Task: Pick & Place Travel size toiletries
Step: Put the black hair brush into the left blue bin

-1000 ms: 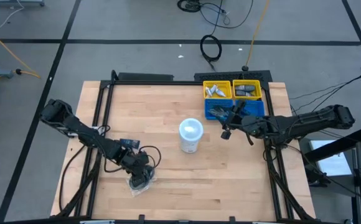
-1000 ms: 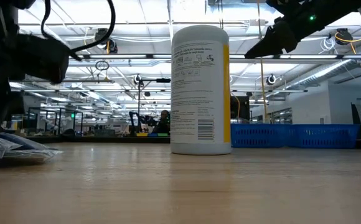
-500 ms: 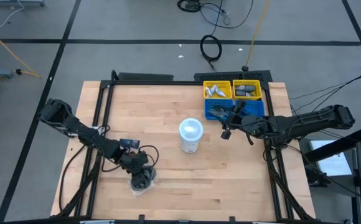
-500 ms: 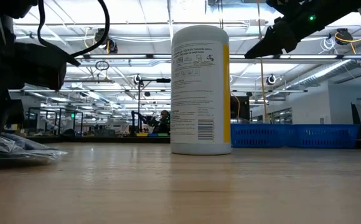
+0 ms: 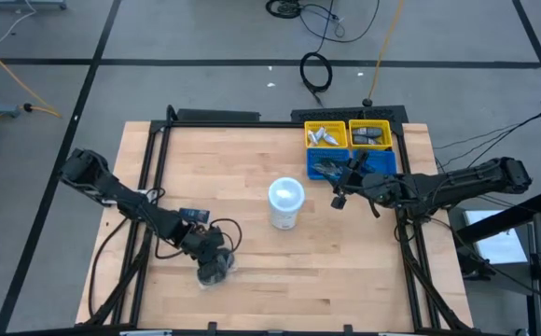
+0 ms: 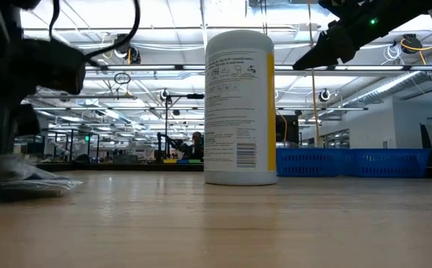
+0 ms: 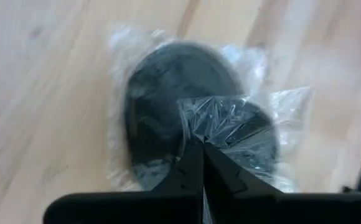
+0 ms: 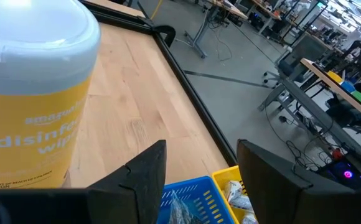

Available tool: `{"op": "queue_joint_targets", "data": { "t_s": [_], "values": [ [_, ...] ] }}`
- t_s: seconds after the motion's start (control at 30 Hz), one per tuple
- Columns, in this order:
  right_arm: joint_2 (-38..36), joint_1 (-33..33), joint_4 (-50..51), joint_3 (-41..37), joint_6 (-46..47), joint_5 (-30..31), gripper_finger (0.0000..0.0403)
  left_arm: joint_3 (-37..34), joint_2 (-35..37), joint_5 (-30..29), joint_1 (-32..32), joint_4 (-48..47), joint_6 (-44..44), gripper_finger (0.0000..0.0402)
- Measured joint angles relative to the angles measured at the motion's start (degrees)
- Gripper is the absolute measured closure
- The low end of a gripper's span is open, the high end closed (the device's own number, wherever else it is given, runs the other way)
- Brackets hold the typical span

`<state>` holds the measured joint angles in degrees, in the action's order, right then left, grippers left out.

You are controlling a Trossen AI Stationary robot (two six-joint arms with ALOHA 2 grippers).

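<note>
Crinkly clear plastic is pinched between the two dark fingers of the left gripper (image 7: 200,163). The fingers are pressed tight together on a fold of this wrap. Under the wrap, just in front of the fingertips, two dark round discs (image 7: 168,106) are seen lying on the wooden table (image 5: 252,168). The wrapped discs (image 5: 213,272) are right below the left gripper (image 5: 214,265) in the high view, near the front edge of the table. In the low view, the wrap (image 6: 22,176) is seen resting flat on the wood under the dark arm.

The right gripper (image 5: 339,198) is held up in the air, well apart from the left one. Its fingers (image 8: 144,173) are spread apart and nothing is held between them. A white tub (image 5: 285,203) with a pale lid is stood just beside it, toward the left gripper. The tub (image 8: 34,93) is seen close to the right fingers, with a yellow label. Below and behind the right gripper, two blue bins (image 5: 331,169) and two yellow bins (image 5: 327,136) are set side by side. Small wrapped things are seen inside the bins, but they are too small to be told apart.
</note>
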<state>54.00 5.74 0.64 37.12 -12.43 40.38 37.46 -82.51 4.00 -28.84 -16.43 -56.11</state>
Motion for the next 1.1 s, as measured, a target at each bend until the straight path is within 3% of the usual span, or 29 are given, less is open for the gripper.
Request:
{"op": "queue_joint_targets", "data": {
  "t_s": [0.27, 0.53, 0.77, 0.93, 1.1],
  "values": [
    [0.0, 0.0, 0.0, 0.0, 1.2, 0.0, 0.022, 9.2, 0.0, -4.2, 0.0, -13.8, 3.7, 0.0401],
    [0.0, 0.0, -1.4, 0.0, 1.2, -0.2, 0.0222, 21.7, 0.1, -16.2, 0.0, -27.7, 10.1, 0.0401],
    [0.0, 0.0, -6.8, 0.0, 2.8, -8.5, 0.0222, 34.8, 0.1, -31.9, 0.0, -36.3, 18.8, 0.0401],
    [0.0, 0.0, -11.0, 0.0, 5.0, -13.0, 0.0222, 41.2, 0.1, -45.7, 0.0, -35.9, 26.7, 0.0401],
    [0.0, 0.0, -14.2, 0.0, 7.3, -17.3, 0.0222, 42.5, 0.2, -57.6, 0.6, -31.0, 33.4, 0.0401]
  ]
}}
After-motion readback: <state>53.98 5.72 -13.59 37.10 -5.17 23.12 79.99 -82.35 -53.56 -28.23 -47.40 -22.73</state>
